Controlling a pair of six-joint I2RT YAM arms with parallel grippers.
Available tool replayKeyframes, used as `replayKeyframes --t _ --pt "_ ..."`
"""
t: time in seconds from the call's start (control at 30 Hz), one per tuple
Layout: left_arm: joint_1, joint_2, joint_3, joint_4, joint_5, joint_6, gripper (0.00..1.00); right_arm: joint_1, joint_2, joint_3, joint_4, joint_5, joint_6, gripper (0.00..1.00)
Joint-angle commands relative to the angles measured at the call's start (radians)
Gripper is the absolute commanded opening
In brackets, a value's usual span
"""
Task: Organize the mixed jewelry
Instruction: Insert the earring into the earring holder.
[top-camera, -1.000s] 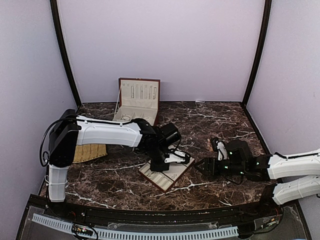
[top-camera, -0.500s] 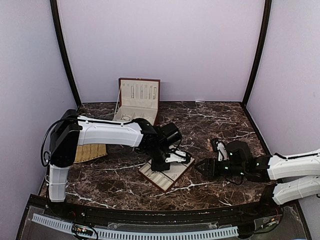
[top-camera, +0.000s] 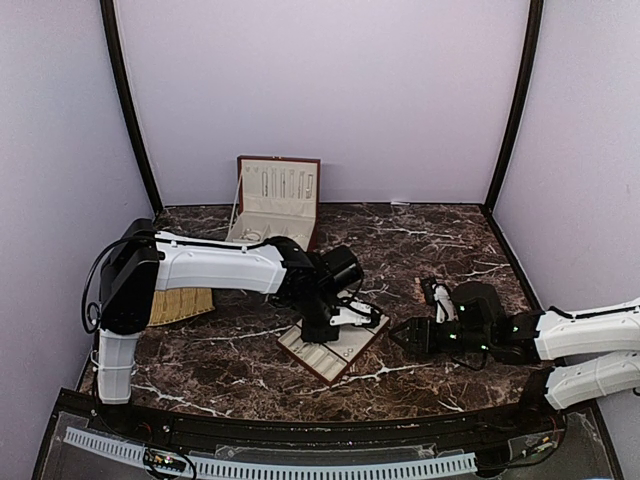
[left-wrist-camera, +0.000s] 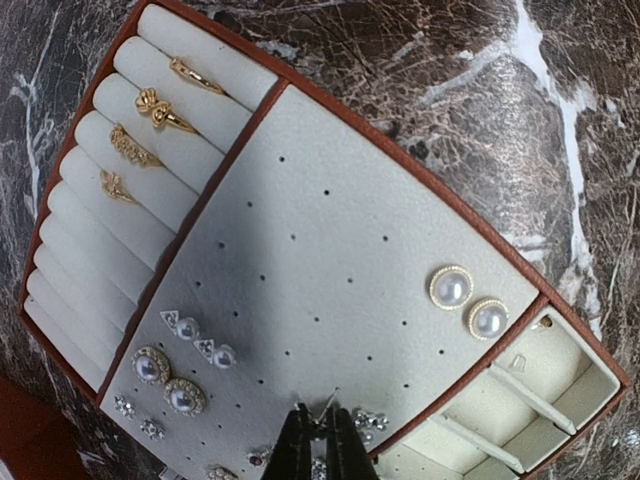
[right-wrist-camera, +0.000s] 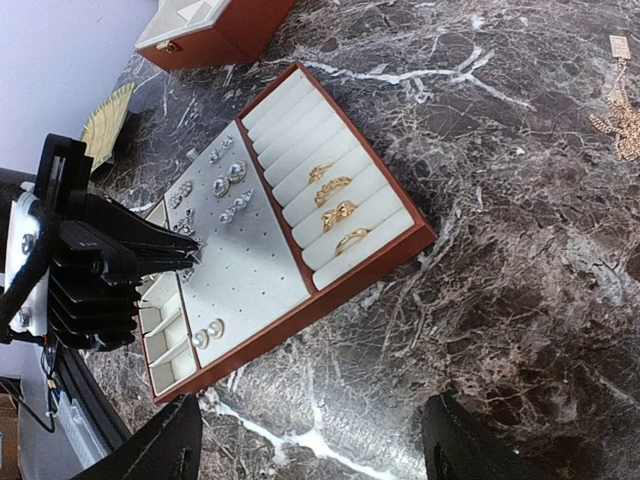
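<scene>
Dark marble tabletop (top-camera: 450, 240): no motion registered since a second ago — left end effector (left-wrist-camera: 320, 420) kept closed over cream brown-rimmed slotted tray (left-wrist-camera: 330, 200), right end effector (right-wrist-camera: 312, 405) open, empty; sorting judged stalled.

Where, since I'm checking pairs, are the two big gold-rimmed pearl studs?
In the left wrist view the pearl studs sit side by side at the right end of the perforated stud panel, next to the small compartments.
</scene>
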Motion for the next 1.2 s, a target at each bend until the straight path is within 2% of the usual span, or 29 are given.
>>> replayKeyframes --t 0.0,1.17 --pt "-0.004 -0.012 0.017 -0.044 -0.007 0.017 0.00 -0.008 0.002 -0.014 0.044 -0.003 0.011 0.76" --pt "-0.080 0.062 0.086 -0.072 -0.110 0.047 0.00 -0.009 -0.025 -0.038 0.035 0.001 0.017 0.76"
